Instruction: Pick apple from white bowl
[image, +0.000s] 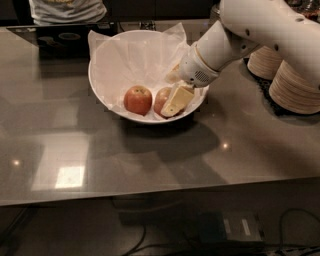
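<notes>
1. The white bowl (96, 87) sits on the table (150, 160).
2. A darker red apple (137, 99) lies inside.
3. The paler apple (161, 99) lies right beside it.
4. The gripper (174, 98) covers its right side; gripping or not, I cannot tell.
5. Paper plates (295, 90) stand right.

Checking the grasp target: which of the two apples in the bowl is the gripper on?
The right apple, half hidden behind the gripper lowered into the bowl; the left apple is fully uncovered.
</notes>
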